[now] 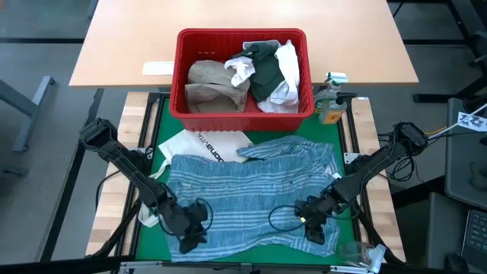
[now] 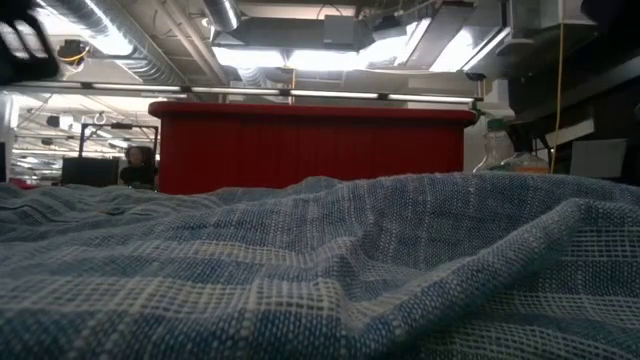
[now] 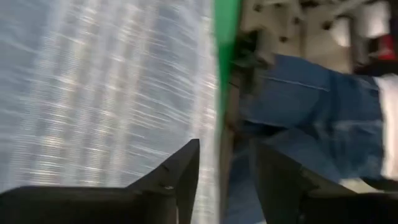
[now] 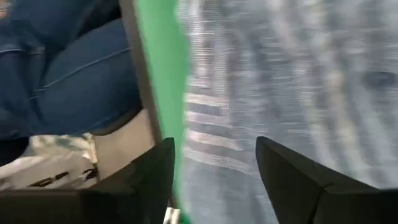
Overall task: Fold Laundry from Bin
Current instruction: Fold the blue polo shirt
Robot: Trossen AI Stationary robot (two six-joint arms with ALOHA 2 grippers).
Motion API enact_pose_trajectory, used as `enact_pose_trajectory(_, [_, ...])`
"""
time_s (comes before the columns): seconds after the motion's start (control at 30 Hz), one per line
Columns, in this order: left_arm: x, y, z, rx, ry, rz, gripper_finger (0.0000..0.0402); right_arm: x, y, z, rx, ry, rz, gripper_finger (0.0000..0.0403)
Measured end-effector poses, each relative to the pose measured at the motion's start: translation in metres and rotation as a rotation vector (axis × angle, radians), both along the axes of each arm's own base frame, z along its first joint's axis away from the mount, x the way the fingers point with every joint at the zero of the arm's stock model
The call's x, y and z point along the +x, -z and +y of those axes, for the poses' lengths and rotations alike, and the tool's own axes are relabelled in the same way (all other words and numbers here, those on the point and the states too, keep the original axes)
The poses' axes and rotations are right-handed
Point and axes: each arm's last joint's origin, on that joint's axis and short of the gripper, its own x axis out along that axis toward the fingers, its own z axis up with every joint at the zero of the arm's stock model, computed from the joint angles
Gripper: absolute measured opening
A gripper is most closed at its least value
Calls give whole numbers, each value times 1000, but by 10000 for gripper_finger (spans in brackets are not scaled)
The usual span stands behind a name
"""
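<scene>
The blue-striped cloth (image 1: 247,194) lies spread over the green mat (image 1: 162,122) in the lower middle of the high view, rumpled along its upper right edge. Both grippers hover above its near part: the left gripper (image 1: 192,232) at the lower left, the right gripper (image 1: 313,226) at the lower right. In the wrist views each pair of fingers stands spread with a clear gap and nothing pinched between them; the left fingers (image 3: 180,180) hang over the cloth's edge and mat border, the right fingers (image 4: 155,174) likewise.

Above the cloth, in the upper middle of the high view, stands the red bin (image 1: 242,113), holding a tan shirt (image 1: 211,85) on its left, a dark top (image 1: 268,72) and white pieces (image 1: 288,65) on its right. A white tote (image 1: 204,143) with black lettering lies between bin and cloth, partly covered by the cloth. A bottle (image 1: 329,103) stands just right of the bin. A paper (image 1: 158,68) lies on the wooden table at upper left.

In the low view the cloth (image 2: 320,270) fills the lower frame and hides the bin's base (image 2: 310,145). Both wrist views show a person's blue jeans (image 3: 311,118) beyond the table edge.
</scene>
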Motion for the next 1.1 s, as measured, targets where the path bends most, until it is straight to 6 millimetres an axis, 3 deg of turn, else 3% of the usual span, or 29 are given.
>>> enact_pose_trajectory(0.2, [-15, -6, -21, -34, 52, -67, 155, -9, -5, 21, 26, -47, -109, 237])
enact_pose_trajectory(0.47, [-23, -6, -28, -4, 33, -99, 156, -24, -1, 44, -19, -49, -187, 237])
enact_pose_trajectory(0.8, [-15, 25, -47, -64, 151, -21, 156, -27, 23, 59, -58, -64, -130, 237])
enact_pose_trajectory(1.1, [-18, 33, -51, -57, 186, 7, 156, -23, 50, 65, -113, -79, -67, 237])
